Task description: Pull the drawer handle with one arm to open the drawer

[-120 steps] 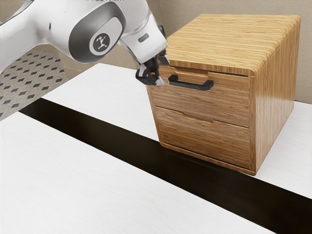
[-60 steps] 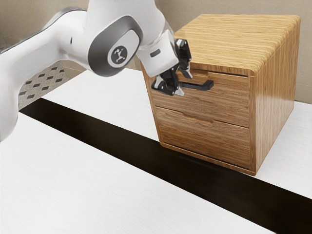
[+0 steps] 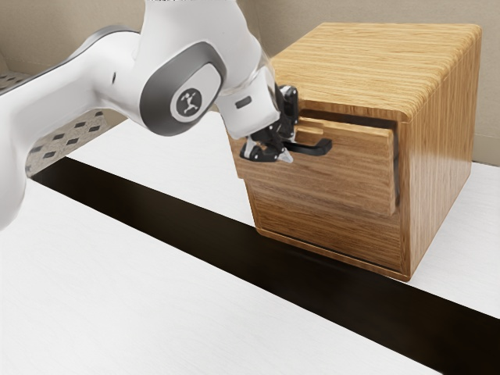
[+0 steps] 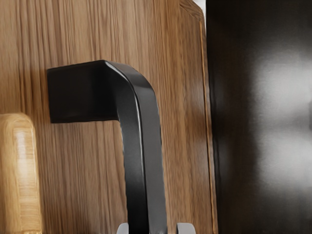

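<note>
The tool [image 3: 274, 150] is clenched on the black handle [image 3: 312, 147] of the top drawer [image 3: 344, 176], gripping the bar at its end toward the exterior view's left. In the wrist view the handle [image 4: 139, 161] runs down between two pale fingertips [image 4: 184, 227]. The drawer stands partly open, its front out from the face of the wooden cabinet [image 3: 437, 133], which sits on the white desk [image 3: 117, 305] beside a black stripe [image 3: 156, 212].
</note>
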Robot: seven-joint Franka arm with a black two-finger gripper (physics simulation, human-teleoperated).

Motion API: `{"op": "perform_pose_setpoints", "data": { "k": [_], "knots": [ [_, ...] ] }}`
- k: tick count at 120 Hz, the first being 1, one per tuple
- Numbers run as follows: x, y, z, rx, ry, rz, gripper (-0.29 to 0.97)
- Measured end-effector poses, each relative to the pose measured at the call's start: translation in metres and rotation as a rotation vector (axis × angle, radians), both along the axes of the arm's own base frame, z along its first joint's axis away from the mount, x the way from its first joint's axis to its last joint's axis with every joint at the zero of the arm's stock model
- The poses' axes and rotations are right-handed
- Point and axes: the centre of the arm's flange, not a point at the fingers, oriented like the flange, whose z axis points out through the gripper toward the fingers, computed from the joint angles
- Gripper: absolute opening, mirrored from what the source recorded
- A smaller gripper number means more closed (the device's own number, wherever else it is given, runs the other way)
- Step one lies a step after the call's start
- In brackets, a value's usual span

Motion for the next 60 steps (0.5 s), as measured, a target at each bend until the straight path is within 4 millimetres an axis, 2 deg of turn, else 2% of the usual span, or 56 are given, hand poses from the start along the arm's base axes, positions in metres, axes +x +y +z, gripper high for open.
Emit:
{"op": "perform_pose_setpoints", "data": {
  "k": [41, 60],
  "knots": [
    [-0.062, -0.002, 0.003, 0.006, 0.008, -0.007, -0.11],
    [-0.091, 0.000, 0.006, 0.005, -0.002, 0.000, -0.10]
  ]
}}
